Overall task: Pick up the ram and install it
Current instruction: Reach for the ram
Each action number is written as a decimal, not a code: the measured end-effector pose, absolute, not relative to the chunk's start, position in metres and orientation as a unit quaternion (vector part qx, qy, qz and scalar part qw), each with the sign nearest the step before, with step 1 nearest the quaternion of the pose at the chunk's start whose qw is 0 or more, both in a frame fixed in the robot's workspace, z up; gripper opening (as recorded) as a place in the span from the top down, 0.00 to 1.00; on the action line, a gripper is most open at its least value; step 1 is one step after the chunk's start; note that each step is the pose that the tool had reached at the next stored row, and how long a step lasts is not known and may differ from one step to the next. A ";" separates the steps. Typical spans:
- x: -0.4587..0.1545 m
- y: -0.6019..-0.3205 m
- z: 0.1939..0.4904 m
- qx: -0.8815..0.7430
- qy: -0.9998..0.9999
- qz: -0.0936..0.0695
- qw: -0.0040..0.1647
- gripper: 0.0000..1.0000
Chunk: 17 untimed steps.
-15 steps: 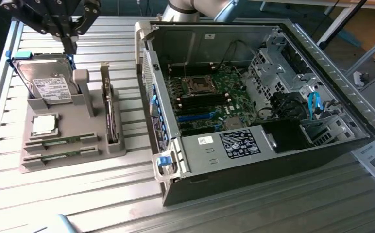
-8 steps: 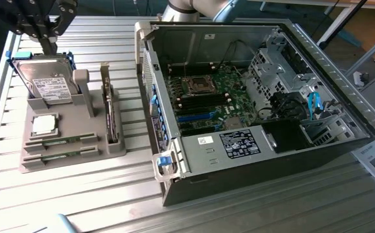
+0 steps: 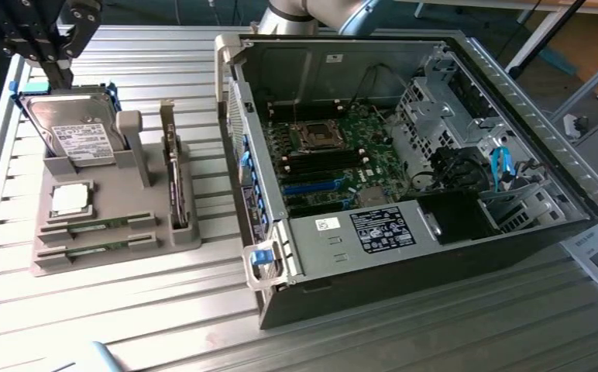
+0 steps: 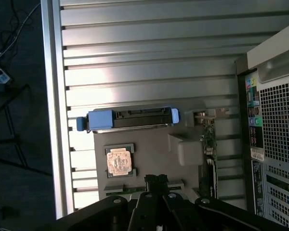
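- Grey moulded holder [image 3: 108,260] is sitting on the slatted metal surface [image 3: 123,310], towards the exterior view's left and just beside the open computer case [image 3: 289,66].
- The ram [image 3: 97,225] is lying flat in a slot at the near end of that holder, a long green stick showing between grey clips. It is not yet lifted.
- A second green stick [image 3: 94,246] is lying in the next slot, parallel to the first and just beside it.
- The square silver processor [image 3: 72,199] is resting in its pocket, between the ram slots and the hard drive.
- The hard drive [image 3: 77,132], silver with a white label, is leaning upright at the far end of the holder, with blue rails showing at its edges.
- A narrow circuit board [image 3: 178,182] is standing on edge along the holder's side nearest the case.
- The hand [image 3: 60,76] is hanging high above the holder, its black fingers pointing down well clear of the hard drive. It is sitting well apart from the ram.
- The hand is clenched, with the fingers drawn together and nothing showing between them. In the wrist view the fingertips [image 4: 156,181] are showing pressed together above the holder.
- The case is lying on its side with the panel off, exposing the green motherboard [image 3: 330,147]; dark slots are running beside the central socket.
- Blue cables [image 3: 500,167] are looping through the drive-bay area at the exterior view's right.
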State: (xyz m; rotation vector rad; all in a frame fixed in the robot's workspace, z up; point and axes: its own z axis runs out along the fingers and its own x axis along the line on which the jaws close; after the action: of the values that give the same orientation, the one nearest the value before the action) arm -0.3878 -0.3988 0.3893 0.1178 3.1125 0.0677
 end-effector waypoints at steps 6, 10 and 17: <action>-0.388 -0.411 0.389 0.038 0.999 0.020 0.013 0.89; -0.388 -0.422 0.389 0.038 0.999 0.020 0.013 0.89; -0.388 -0.454 0.388 0.038 0.999 0.020 0.013 0.89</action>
State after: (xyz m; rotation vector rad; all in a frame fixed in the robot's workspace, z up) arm -0.3878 -0.4541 0.3884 0.1178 3.1125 0.0631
